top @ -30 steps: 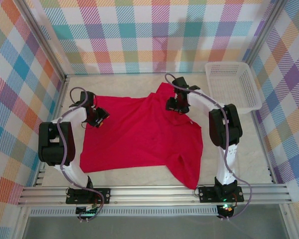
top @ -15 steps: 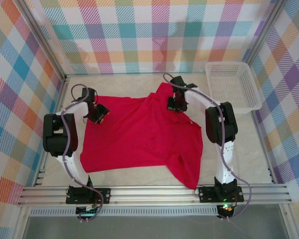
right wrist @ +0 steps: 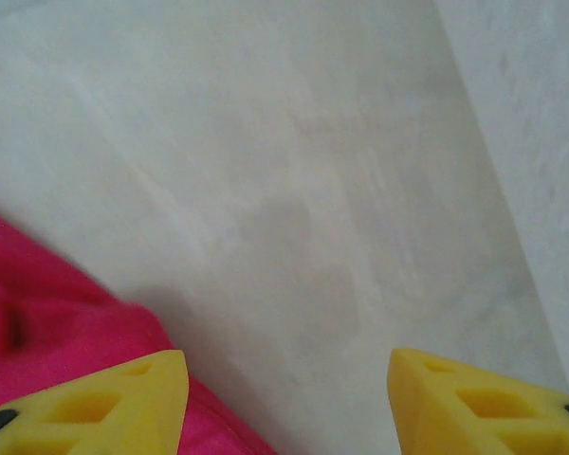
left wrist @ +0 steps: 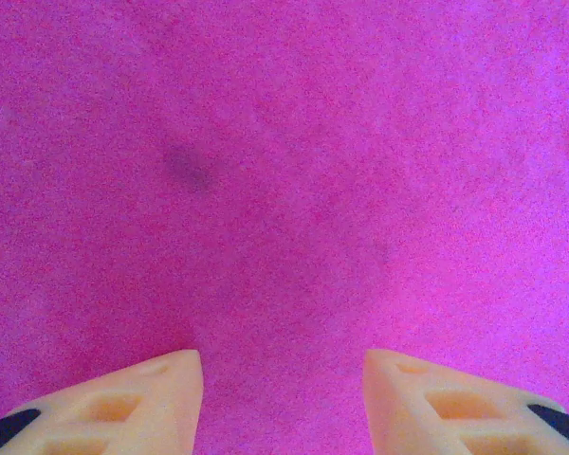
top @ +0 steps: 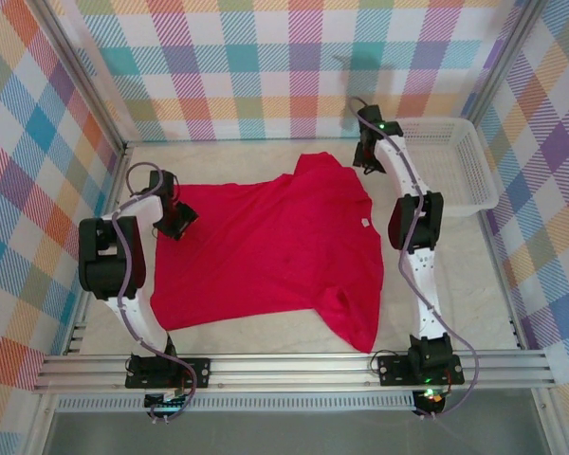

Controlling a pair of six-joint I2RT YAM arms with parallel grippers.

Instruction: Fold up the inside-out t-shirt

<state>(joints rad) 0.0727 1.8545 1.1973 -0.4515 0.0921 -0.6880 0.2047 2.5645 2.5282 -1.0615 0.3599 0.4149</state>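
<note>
The inside-out t-shirt (top: 275,251) lies spread over the middle of the table, bright red, with a small white tag (top: 365,224) near its right edge. My left gripper (top: 175,220) hangs over the shirt's left edge. In the left wrist view the left gripper (left wrist: 283,398) is open, its pale fingertips (left wrist: 166,384) apart with flat red cloth (left wrist: 284,190) under them and nothing pinched. My right gripper (top: 365,156) is at the back right, just past the shirt's far corner. In the right wrist view the right gripper (right wrist: 289,403) is open above bare table, with the red hem (right wrist: 66,332) at the lower left.
A white mesh basket (top: 434,121) stands in the back right corner, close behind the right arm. Checked walls close in the table on three sides. A metal rail (top: 284,365) with both arm bases runs along the near edge.
The right gripper has let go of the shirt's far corner and pulled back toward the rear right. That part of the shirt now lies flatter. The left gripper shifted slightly left.
</note>
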